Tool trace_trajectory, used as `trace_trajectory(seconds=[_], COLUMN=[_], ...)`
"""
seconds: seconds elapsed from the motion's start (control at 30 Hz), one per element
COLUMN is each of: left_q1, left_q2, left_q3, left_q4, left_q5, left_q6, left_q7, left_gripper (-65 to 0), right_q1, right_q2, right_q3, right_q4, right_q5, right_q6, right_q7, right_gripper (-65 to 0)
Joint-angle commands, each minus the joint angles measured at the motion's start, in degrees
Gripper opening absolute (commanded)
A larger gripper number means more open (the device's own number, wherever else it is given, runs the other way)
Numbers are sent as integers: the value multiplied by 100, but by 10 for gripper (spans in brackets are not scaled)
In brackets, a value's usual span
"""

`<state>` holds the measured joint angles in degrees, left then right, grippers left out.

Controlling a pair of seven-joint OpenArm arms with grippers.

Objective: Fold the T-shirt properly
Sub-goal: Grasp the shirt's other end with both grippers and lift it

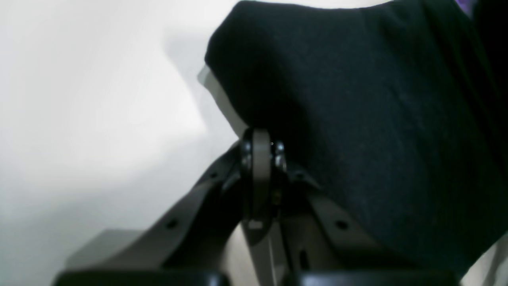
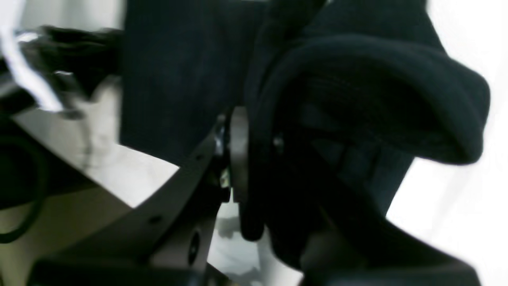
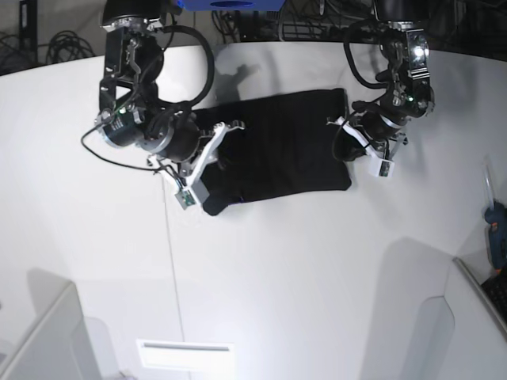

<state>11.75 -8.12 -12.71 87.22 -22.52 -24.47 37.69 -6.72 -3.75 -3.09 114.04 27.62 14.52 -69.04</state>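
I hold the T-shirt (image 3: 273, 150) at both short ends, out on the far half of the white table (image 3: 261, 285), between my two arms. My left gripper (image 1: 262, 155) has its jaws pressed together on a black edge of the cloth; in my left wrist view the fabric bulges up and over the closed tips, and a sliver of purple print shows at the top corner. My right gripper (image 2: 248, 159) pinches the other end, where a thick rolled hem loops around the jaw, so I judge several layers are caught there, not one.

From the base view the shirt already lies as a compact dark rectangle, long side running left to right, no sleeves sticking out, plain side up. So I judge the sleeve folds and at least one lengthwise fold are done. What seems left is bringing one end over the other to halve the rectangle, then letting go and flattening it. The near left corner looks bunched and rounded rather than square, so that edge may need tidying.
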Motion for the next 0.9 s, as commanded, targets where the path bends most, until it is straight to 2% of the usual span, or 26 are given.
trace_trajectory(seconds=[0.0, 0.13, 0.43, 0.57, 0.7, 0.87], left_q1=[52, 52, 52, 104, 166, 183], left_q2=[-28, -36, -54, -63, -45, -19], left_q3=[1, 1, 1, 1, 1, 9], left_q4=[-14, -14, -14, -23, -6, -23], left_q5=[244, 244, 244, 244, 244, 244], left_q6=[78, 78, 78, 78, 78, 78], left_q7=[323, 323, 323, 323, 323, 323], left_gripper=[-650, -650, -650, -650, -650, -650], right_q1=[35, -9, -18, 8, 17, -9], right_q2=[-69, -227, -333, -377, -386, -386], right_q3=[-73, -311, -715, -794, -864, -1242], right_q4=[117, 117, 117, 117, 91, 38], right_q5=[82, 82, 100, 496, 689, 680], right_q6=[29, 29, 20, -15, -419, -455], right_q7=[104, 104, 112, 121, 288, 684], right_gripper=[-650, -650, -650, -650, -650, -650])
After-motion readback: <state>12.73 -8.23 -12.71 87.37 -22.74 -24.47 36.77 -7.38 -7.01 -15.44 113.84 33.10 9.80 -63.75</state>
